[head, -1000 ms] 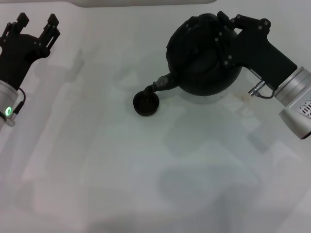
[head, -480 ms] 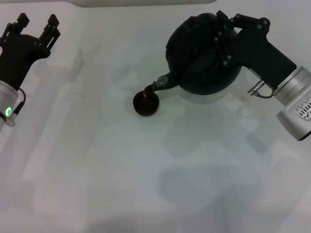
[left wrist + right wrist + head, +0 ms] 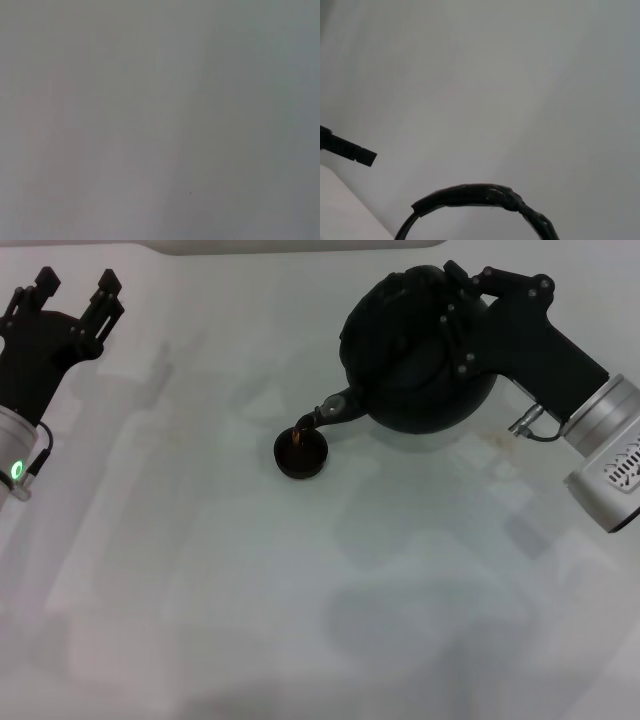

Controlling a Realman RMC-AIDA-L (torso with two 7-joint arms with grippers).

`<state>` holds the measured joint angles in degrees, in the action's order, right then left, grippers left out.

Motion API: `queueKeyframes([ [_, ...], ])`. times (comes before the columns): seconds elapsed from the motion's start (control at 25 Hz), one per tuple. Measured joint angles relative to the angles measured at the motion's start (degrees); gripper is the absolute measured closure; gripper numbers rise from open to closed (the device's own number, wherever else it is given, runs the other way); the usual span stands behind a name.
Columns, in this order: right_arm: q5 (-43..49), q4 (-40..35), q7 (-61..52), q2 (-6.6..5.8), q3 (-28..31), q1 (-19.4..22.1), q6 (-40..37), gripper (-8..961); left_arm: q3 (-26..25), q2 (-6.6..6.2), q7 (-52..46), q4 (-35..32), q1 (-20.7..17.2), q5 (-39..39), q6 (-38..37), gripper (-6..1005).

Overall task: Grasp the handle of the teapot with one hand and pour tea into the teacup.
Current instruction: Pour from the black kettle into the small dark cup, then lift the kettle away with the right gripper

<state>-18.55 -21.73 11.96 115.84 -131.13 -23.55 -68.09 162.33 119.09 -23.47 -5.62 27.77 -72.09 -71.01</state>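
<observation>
Now pouring. Against the head views from a second and half a second back, the teapot [image 3: 420, 360] had tipped slightly further toward the teacup [image 3: 301, 452], and a thin amber thread of tea [image 3: 306, 426] ran from the spout [image 3: 335, 408] into the cup, whose inside looked brownish where earlier it was plain black. I read that as the pour properly under way, cup part filled; I could not tell the level.

My right gripper [image 3: 462, 315] was clamped on the handle [image 3: 480, 195] at the top of the pot, holding the pot clear above the white table [image 3: 300, 590], far right of centre. In the right wrist view an arc of the wrapped handle showed.

My left gripper [image 3: 75, 295] sat parked at the far left, well apart from the cup, fingers spread and holding nothing. Left wrist view showed only blank table.

Judgement: the cup is small, so the next move should be levelling the pot soon to avoid overfilling.
</observation>
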Motion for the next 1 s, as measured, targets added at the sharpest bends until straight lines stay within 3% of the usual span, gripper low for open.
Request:
queueKeyframes([
  [1.0,-0.4,0.0,2.9,0.0,0.4,0.1,0.2,818,0.0,0.0,0.0,0.0,-0.5,-0.1,0.0,222],
])
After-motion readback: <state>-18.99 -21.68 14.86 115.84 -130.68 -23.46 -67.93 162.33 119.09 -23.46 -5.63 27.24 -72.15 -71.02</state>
